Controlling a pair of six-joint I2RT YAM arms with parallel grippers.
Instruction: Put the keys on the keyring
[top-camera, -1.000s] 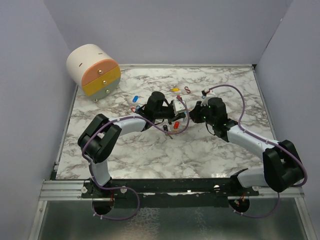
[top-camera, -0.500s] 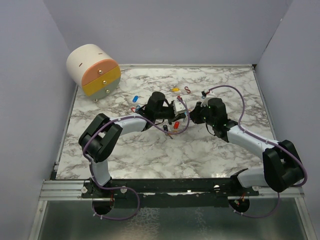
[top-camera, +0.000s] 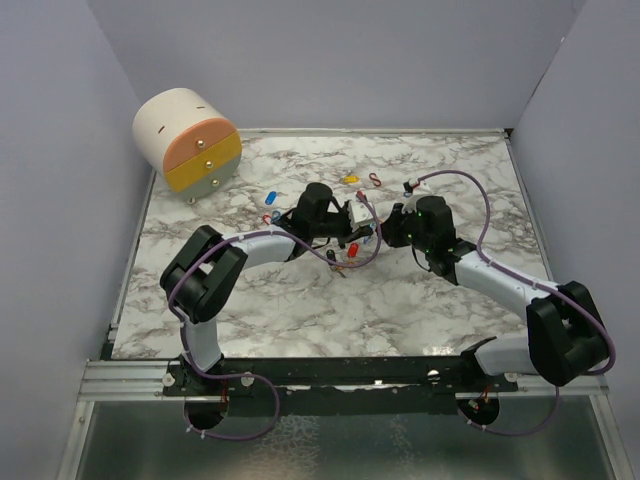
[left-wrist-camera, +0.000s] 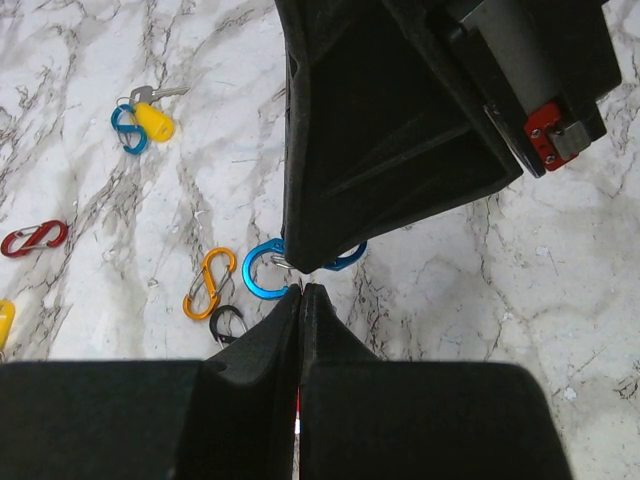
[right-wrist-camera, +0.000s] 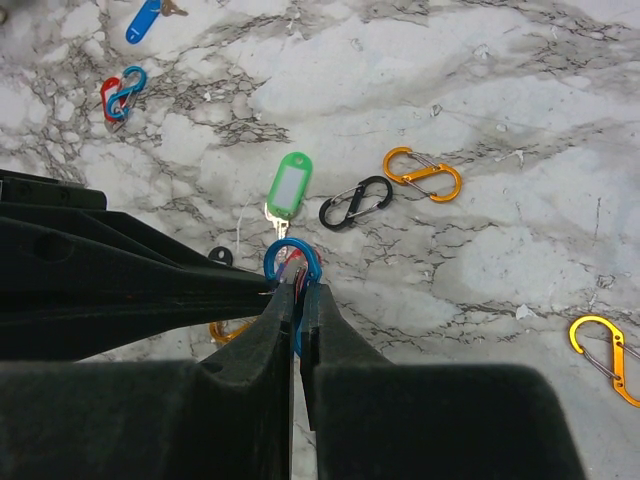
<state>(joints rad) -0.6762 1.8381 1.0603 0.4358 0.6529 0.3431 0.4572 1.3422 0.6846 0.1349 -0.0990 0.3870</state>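
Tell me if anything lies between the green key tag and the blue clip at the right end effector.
Nothing visible does. The green key tag lies just beyond the blue clip, only its own metal key between; the black clip sits off to one side.

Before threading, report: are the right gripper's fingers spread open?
No, the right gripper is pinched shut on the blue clip.
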